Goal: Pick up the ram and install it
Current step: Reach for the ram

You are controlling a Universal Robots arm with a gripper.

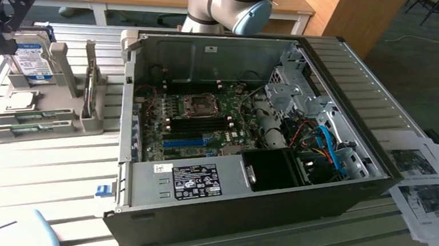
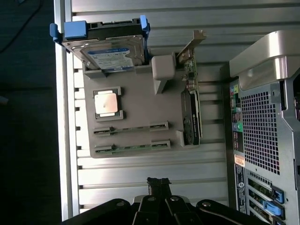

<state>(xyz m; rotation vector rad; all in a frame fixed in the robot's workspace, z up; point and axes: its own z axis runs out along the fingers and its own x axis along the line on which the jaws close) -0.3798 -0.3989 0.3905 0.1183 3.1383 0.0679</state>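
Observation:
Two ram sticks, thin green boards, lie side by side in the grooves of a grey parts holder (image 2: 136, 93): one ram stick (image 2: 131, 127) (image 1: 33, 116) and a second ram stick (image 2: 131, 147) (image 1: 30, 129). My gripper (image 2: 158, 183) is shut with nothing in it. It hangs high over the slatted table, off the holder's ram-side edge and apart from both sticks. In the exterior view the gripper (image 1: 2, 32) is a dark shape at the far left, above the holder. The open computer case (image 1: 242, 130) shows its motherboard with black memory slots (image 1: 200, 122).
The holder also carries an upright hard drive (image 2: 110, 51) with blue rails, a processor chip (image 2: 106, 102) and an expansion card (image 2: 191, 112) on edge. A blue slot (image 1: 184, 142) lies on the motherboard. Printed sheets (image 1: 426, 181) lie at the exterior view's right. The table edge (image 2: 63, 140) runs beside the holder.

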